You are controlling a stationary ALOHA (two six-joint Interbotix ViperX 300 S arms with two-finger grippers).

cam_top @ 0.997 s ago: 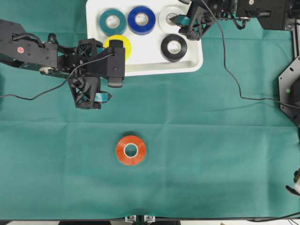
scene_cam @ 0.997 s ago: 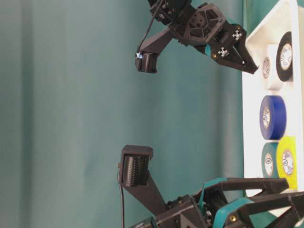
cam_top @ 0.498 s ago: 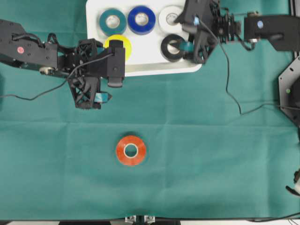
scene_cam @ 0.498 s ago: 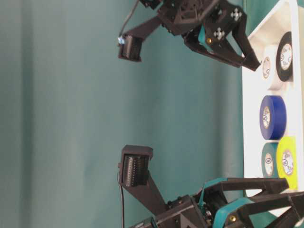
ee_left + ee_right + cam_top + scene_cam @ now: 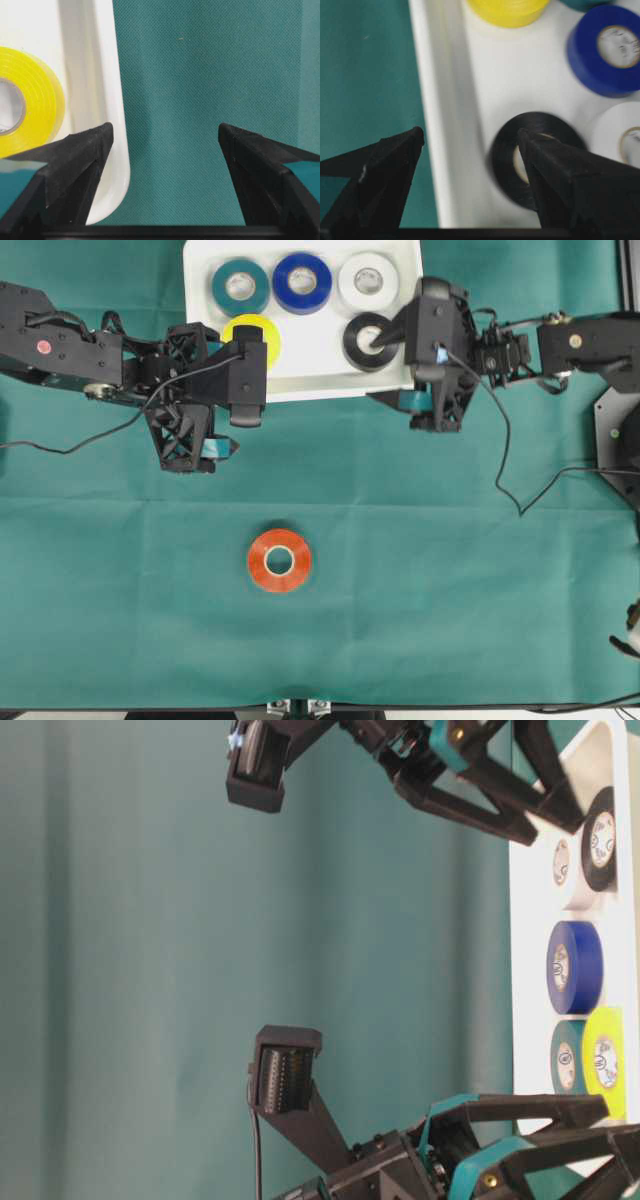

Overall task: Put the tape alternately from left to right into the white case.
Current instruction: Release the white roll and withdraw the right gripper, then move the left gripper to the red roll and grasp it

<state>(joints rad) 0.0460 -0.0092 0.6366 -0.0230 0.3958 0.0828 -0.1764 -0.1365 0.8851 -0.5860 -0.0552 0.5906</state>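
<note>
Five rolls of tape lie flat in the white case [image 5: 300, 388] at the far edge of my bench [image 5: 450, 570]. The teal roll [image 5: 240, 286], the blue roll [image 5: 302, 282] and the white roll [image 5: 368, 280] sit in a row along the far side. The yellow roll [image 5: 255, 337] and the black roll [image 5: 366, 341] lie nearer the case's front rim, the yellow one under the teal and blue, the black one under the white. The sixth, the orange-red roll [image 5: 279, 560], lies alone on the green cloth, well apart from the case and nearer the front edge of the bench.

My right tool [image 5: 400, 370] hangs over the case's front right corner with its jaws spread wide and nothing between them. In its wrist view one finger [image 5: 380, 170] stands over the cloth outside the rim and the other over the black roll; I cannot tell whether that finger touches the roll.

My left tool [image 5: 205, 390] sits at the case's front left corner, jaws also released and holding nothing. From its wrist view the rim of the case runs past the left finger [image 5: 70, 160], with the yellow roll just inside, and bare cloth fills the gap between the fingers
</note>
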